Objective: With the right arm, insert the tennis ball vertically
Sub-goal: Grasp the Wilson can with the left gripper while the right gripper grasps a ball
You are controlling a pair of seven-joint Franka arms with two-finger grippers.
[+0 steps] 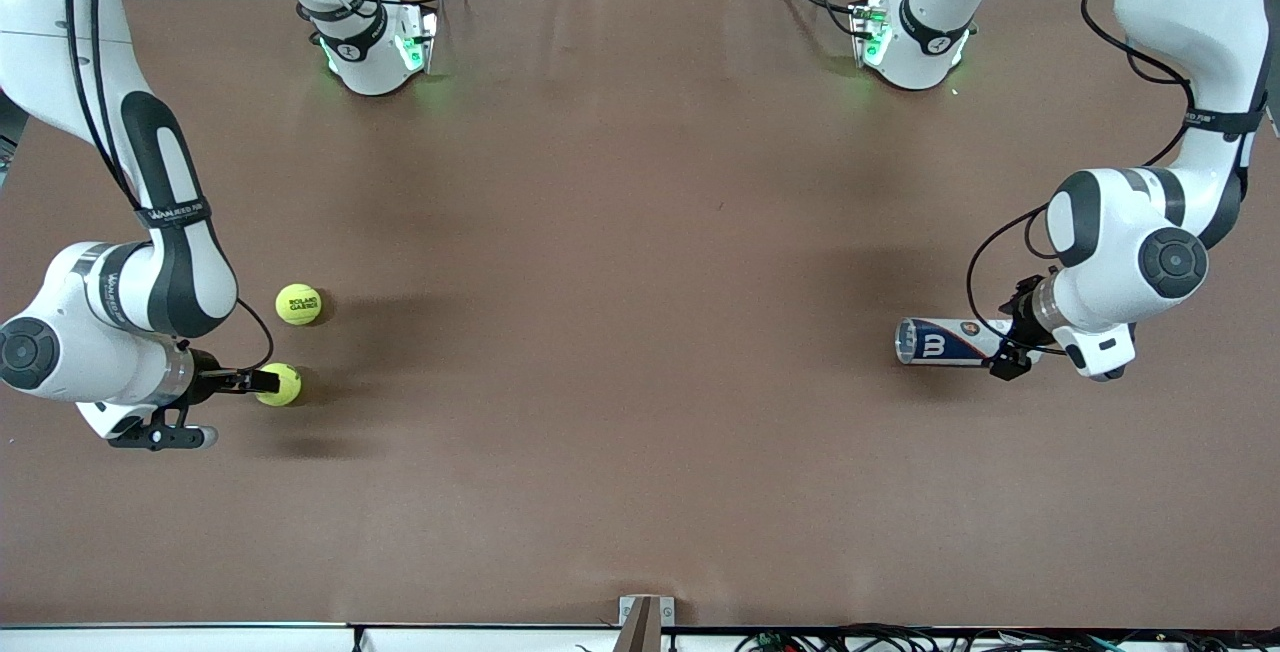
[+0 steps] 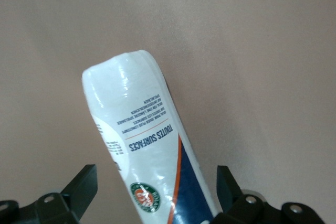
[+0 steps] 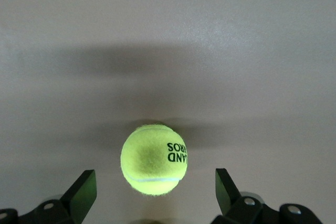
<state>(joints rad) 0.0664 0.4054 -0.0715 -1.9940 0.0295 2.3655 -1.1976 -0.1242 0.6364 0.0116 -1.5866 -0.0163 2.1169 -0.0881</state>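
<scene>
Lying below the right gripper's (image 3: pixel 155 192) spread fingers (image 3: pixel 84 190): a tennis ball (image 3: pixel 154 159).

Two balls on the table (image 1: pixel 640 432) toward the right arm's end: one ball (image 1: pixel 298 304) farther from the front camera, the other ball (image 1: pixel 283 384) nearer, just beside it. Can (image 1: pixel 940 341) lying on its side toward the left arm's end, well apart from both.

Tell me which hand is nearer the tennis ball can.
Left. The left hand sits open over the lying can; the right hand is at the table's right-arm end, by a ball.
</scene>
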